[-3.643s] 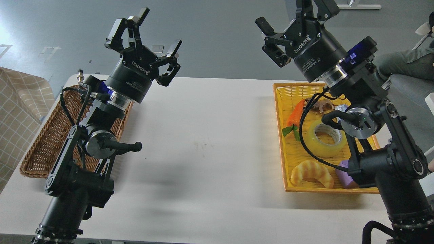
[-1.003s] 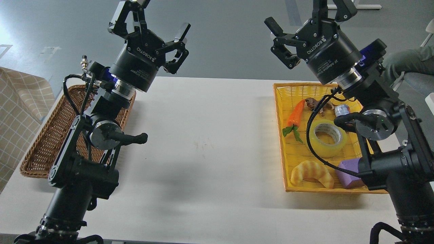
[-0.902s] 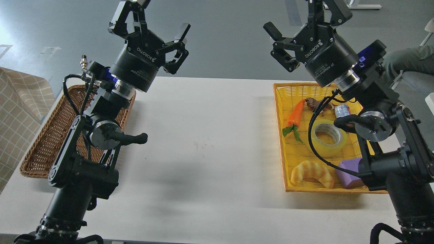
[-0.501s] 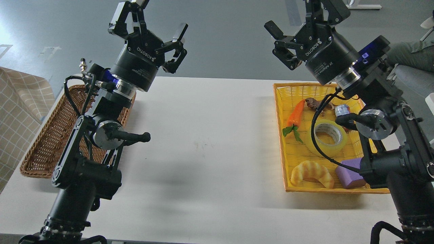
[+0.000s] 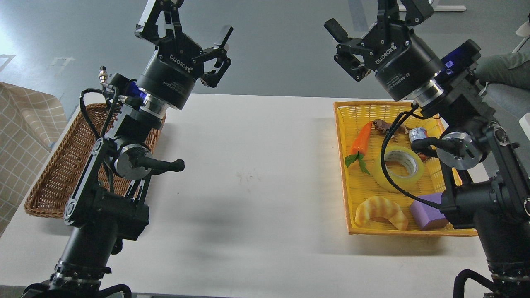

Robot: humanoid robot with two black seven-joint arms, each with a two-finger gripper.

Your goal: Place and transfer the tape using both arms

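The tape (image 5: 398,168), a thick translucent yellow roll with a whitish core, lies flat in the yellow basket (image 5: 343,124) on the right of the white table. A black cable of my right arm crosses its left side. My right gripper (image 5: 374,18) is open and empty, raised high above the basket's far end, fingers pointing up and away. My left gripper (image 5: 186,22) is open and empty, raised above the far left of the table, far from the tape.
A brown wicker basket (image 5: 54,174) stands at the table's left edge behind my left arm. The yellow basket also holds a toy carrot (image 5: 361,140), a striped croissant toy (image 5: 380,211), a purple block (image 5: 426,216) and a small can (image 5: 417,134). A seated person (image 5: 503,78) is at far right.
Both arms have risen a little since the earliest frame and drifted slightly in the last second. Both grippers stay open. The tape has not moved.
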